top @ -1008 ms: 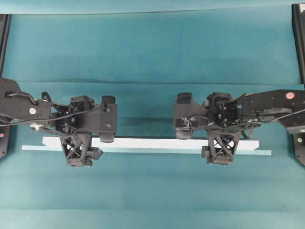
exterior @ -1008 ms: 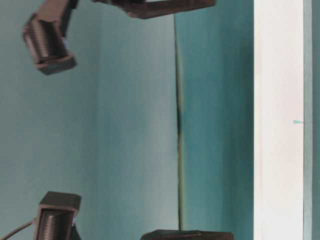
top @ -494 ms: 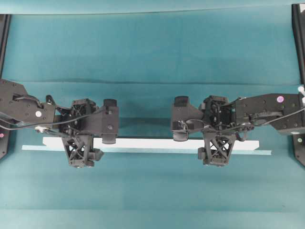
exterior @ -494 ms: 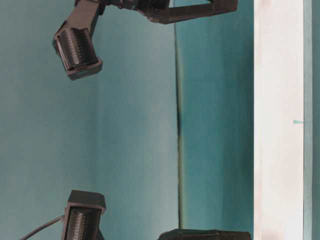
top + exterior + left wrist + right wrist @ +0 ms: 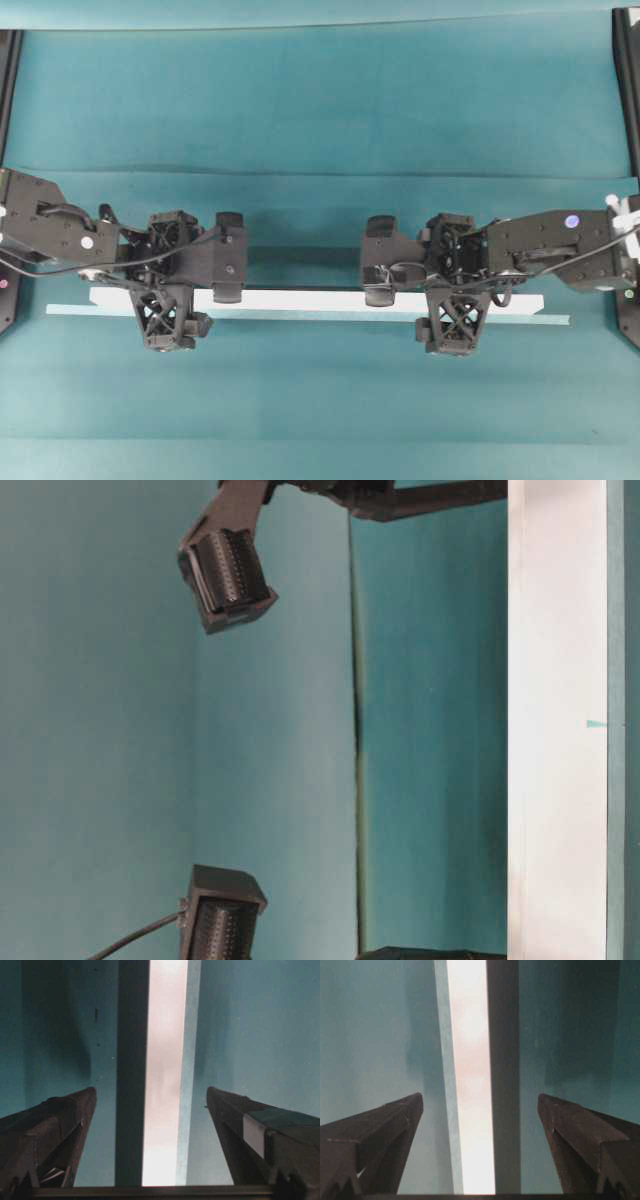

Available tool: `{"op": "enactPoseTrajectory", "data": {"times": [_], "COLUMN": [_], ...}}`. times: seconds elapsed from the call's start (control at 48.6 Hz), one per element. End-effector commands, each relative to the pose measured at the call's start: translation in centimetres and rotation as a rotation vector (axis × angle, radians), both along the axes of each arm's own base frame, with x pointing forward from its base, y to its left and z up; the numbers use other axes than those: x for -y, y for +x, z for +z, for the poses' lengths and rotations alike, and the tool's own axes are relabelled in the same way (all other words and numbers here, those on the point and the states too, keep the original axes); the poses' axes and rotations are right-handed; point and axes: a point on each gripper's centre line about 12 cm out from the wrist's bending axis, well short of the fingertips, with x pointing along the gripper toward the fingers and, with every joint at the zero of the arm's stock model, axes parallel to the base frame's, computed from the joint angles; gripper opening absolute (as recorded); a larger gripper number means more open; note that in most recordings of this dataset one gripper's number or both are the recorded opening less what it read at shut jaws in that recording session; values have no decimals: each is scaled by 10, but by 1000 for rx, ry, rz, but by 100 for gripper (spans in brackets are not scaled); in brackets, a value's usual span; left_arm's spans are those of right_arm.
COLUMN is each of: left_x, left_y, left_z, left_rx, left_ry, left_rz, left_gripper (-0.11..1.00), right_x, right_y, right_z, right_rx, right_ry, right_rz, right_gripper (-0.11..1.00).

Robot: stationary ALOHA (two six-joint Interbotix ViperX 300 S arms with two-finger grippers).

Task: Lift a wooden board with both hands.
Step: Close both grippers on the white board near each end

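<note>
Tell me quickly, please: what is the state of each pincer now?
Left pincer: open, holding nothing; the wooden board lies between its fingers.
Right pincer: open, holding nothing, astride the same board.

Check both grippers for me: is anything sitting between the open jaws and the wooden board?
Nothing visible. The wooden board runs bare between the left gripper fingers and the right gripper fingers, both open. Only the pale tape strip lies alongside it.

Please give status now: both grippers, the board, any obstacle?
Left gripper open, straddling wooden board. Right gripper open, same. Board flat on table, not gripped. Nothing in the way.
</note>
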Motion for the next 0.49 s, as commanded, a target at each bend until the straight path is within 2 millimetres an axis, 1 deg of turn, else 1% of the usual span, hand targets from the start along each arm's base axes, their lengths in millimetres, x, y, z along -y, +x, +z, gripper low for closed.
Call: {"op": "enactPoseTrajectory", "data": {"times": [0.0,0.247,0.37,0.411,0.473], "left_x": [0,0,0,0,1], "left_y": [3,3,4,4,3], "left_z": [0,-1,-1,-1,-1], "left_rx": [12,9,11,11,9], "left_ry": [1,1,0,0,0], "left_rz": [-1,1,2,0,-4], "left_gripper": [96,96,93,90,81], "right_x": [-1,-1,-1,-1,-1], "right_y": [3,3,2,2,2], "right_z": [-5,-7,-8,-8,-9], "right_rx": [3,-3,-7,-10,-15], "right_ry": [2,2,5,7,12], "right_rz": [-5,-6,-15,-24,-43], "right_gripper": [95,95,94,92,82]}}
